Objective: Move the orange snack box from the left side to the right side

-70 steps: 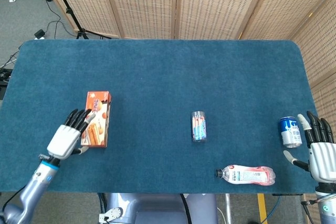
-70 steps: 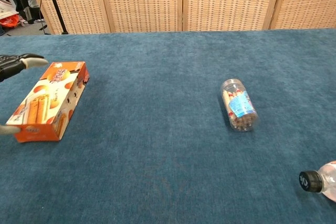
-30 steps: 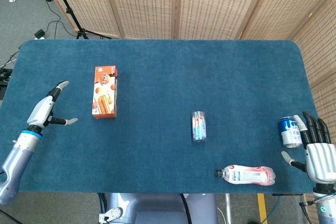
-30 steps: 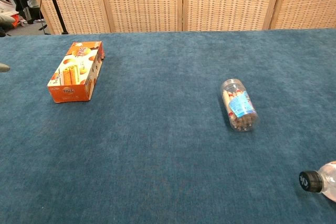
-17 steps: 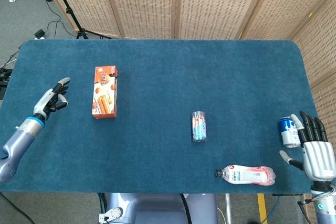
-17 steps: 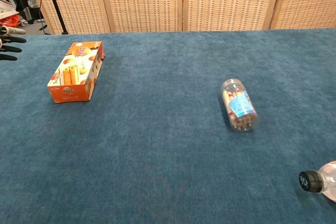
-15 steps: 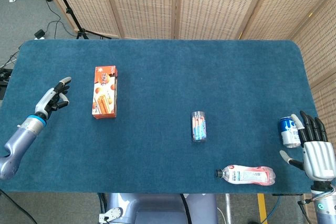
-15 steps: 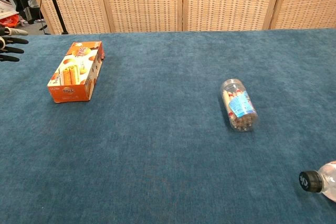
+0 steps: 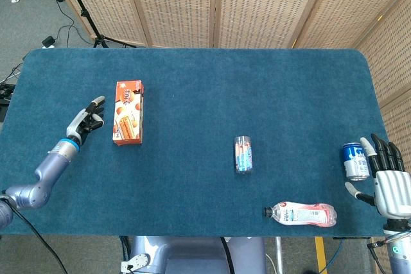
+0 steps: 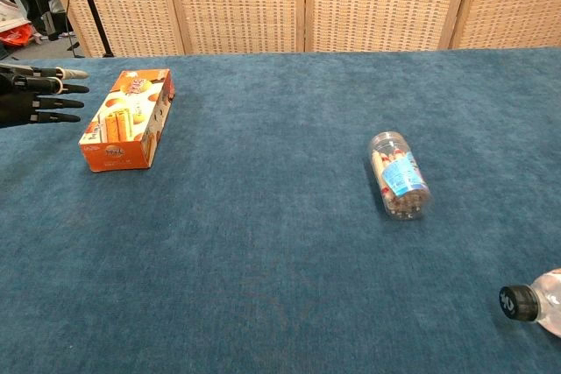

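Lying flat on the left part of the table (image 9: 192,81): snack box (image 9: 128,112), long side running front to back. Just left of it, not touching: left hand (image 9: 87,119), fingers extended toward it. Near the middle, right of the box and well apart: jar (image 9: 243,154) on its side. Nearer the front edge, right of the jar: bottle (image 9: 300,214) lying down, cap pointing left. By the right edge: can on its side, with right hand (image 9: 388,183) just beside it, fingers spread.

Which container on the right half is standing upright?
None. The blue can by the right hand, the clear jar and the plastic bottle all lie on their sides.
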`<state>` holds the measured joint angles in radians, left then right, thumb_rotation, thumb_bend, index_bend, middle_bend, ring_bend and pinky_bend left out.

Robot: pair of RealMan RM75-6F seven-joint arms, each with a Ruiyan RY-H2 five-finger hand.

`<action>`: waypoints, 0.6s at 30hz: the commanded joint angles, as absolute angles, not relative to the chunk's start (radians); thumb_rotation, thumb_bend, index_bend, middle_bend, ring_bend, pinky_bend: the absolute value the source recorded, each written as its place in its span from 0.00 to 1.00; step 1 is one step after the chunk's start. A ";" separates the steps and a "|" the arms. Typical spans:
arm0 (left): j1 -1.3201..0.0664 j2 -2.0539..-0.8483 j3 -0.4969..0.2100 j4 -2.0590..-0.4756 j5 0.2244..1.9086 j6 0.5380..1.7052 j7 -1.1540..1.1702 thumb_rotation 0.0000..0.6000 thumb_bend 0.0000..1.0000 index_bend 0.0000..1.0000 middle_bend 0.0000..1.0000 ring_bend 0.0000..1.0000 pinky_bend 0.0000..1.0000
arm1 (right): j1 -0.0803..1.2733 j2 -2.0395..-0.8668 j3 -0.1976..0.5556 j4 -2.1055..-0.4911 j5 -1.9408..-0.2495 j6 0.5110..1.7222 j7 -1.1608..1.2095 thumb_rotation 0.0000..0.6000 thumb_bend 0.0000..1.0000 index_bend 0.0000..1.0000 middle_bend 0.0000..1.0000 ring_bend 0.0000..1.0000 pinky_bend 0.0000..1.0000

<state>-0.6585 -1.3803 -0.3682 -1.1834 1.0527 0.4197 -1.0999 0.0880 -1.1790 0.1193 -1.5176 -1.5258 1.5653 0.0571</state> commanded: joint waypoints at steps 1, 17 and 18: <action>-0.674 -1.401 -0.371 -1.200 1.033 0.433 -1.045 1.00 1.00 0.00 0.00 0.00 0.00 | 0.088 -1.177 0.121 -1.517 -1.521 1.562 0.064 1.00 0.00 0.00 0.00 0.00 0.00; -0.756 -1.511 -0.361 -1.313 0.847 0.539 -0.760 1.00 1.00 0.00 0.00 0.00 0.00 | 0.088 -1.163 0.127 -1.520 -1.503 1.554 0.095 1.00 0.00 0.00 0.00 0.00 0.00; -0.765 -1.523 -0.363 -1.320 0.838 0.547 -0.745 1.00 1.00 0.00 0.00 0.00 0.00 | 0.088 -1.163 0.127 -1.519 -1.502 1.553 0.096 1.00 0.00 0.00 0.00 0.00 0.00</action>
<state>-0.7503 -1.5016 -0.3603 -1.3039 0.8570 0.5286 -0.7693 0.0883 -1.1632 0.1270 -1.5192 -1.5022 1.5527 0.0959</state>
